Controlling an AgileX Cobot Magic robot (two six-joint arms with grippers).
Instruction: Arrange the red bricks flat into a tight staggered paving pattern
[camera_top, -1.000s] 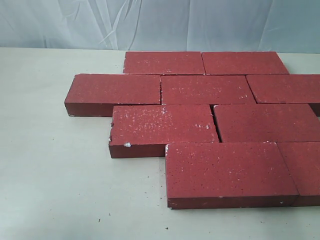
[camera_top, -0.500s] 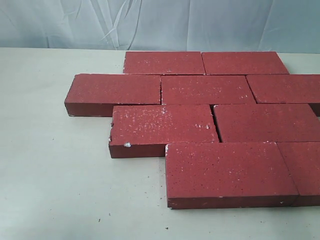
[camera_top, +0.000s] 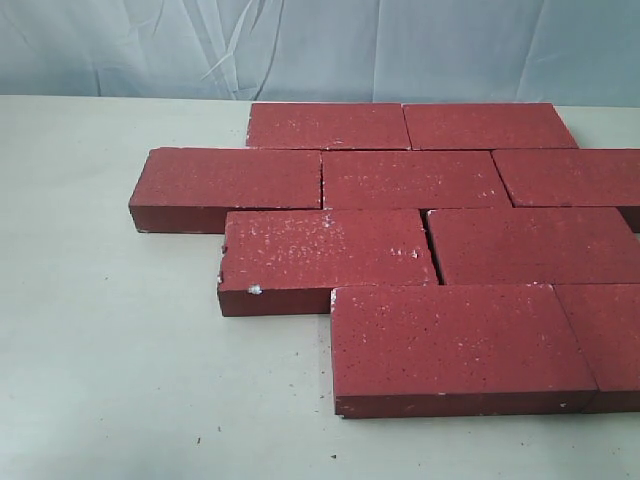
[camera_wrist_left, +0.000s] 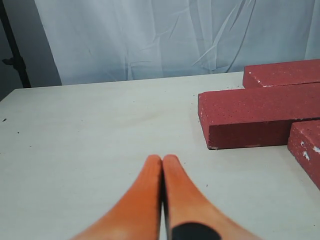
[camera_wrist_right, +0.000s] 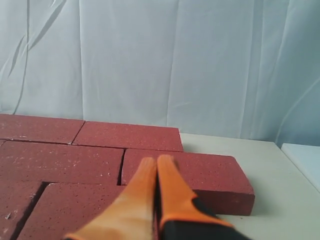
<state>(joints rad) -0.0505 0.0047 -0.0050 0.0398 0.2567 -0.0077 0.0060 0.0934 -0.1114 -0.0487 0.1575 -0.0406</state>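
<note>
Several red bricks (camera_top: 420, 235) lie flat on the pale table (camera_top: 100, 350), packed in four staggered rows; the front-right ones run off the exterior view's edge. A thin gap shows between the two bricks of the third row. Neither gripper appears in the exterior view. In the left wrist view my left gripper (camera_wrist_left: 162, 159) hovers over bare table, orange fingers pressed together, with the red bricks (camera_wrist_left: 255, 117) off to one side. In the right wrist view my right gripper (camera_wrist_right: 157, 160) is shut and empty above the red bricks (camera_wrist_right: 185, 170).
A wrinkled white-blue cloth backdrop (camera_top: 300, 45) hangs behind the table. Bare tabletop lies left of and in front of the bricks. A dark stand (camera_wrist_left: 12, 47) shows at the left wrist view's edge. A white object (camera_wrist_right: 305, 160) sits past the table's edge in the right wrist view.
</note>
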